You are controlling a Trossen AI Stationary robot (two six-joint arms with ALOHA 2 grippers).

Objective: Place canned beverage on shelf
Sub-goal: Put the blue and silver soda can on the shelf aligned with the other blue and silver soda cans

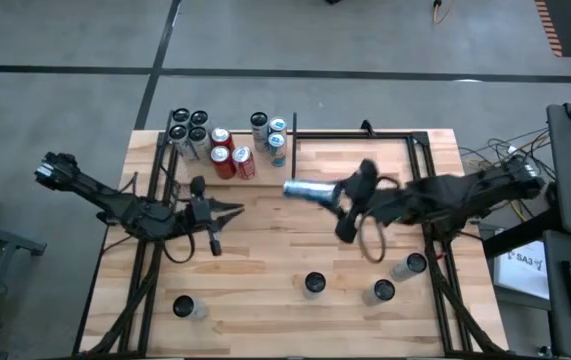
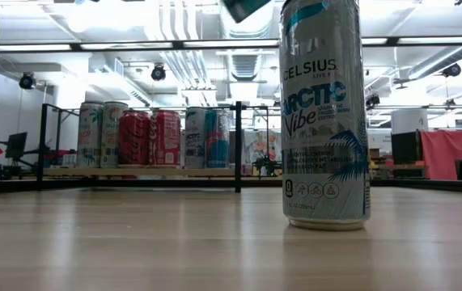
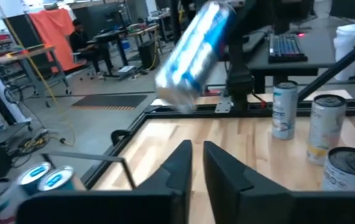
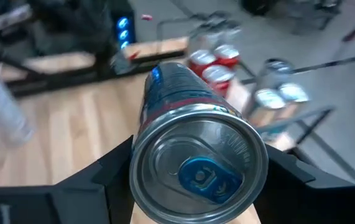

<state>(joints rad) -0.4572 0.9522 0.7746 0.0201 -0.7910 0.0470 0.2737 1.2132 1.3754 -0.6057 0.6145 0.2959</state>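
My right gripper (image 1: 337, 192) is shut on a blue and silver beverage can (image 1: 308, 189) above the middle of the table; the right wrist view shows the can's top with its blue tab (image 4: 199, 174). The same can (image 3: 193, 53) hangs tilted in the air in the left wrist view. The shelf (image 2: 133, 171) stands at the table's far left and carries several upright cans (image 1: 227, 155) on their bases. My left gripper (image 1: 235, 210) is shut with nothing in it, over the table just near of the shelf, its fingers (image 3: 183, 165) pointing toward the held can. My right gripper pinches the can between its two fingers, on opposite sides of the wall near the top end (image 4: 141, 146). The fingers lie along the can, coming from the table's right side. The can is lifted clear and lies close to level, its bottom end (image 1: 291, 187) toward the table's left.
Several loose cans stand on the near half of the table (image 1: 187, 307) (image 1: 313, 284) (image 1: 383, 291) (image 1: 412, 264); one (image 2: 324, 113) fills the low view's foreground. A bare black metal frame (image 1: 365, 135) edges the far right. A cable loop (image 1: 370, 243) hangs under the right arm.
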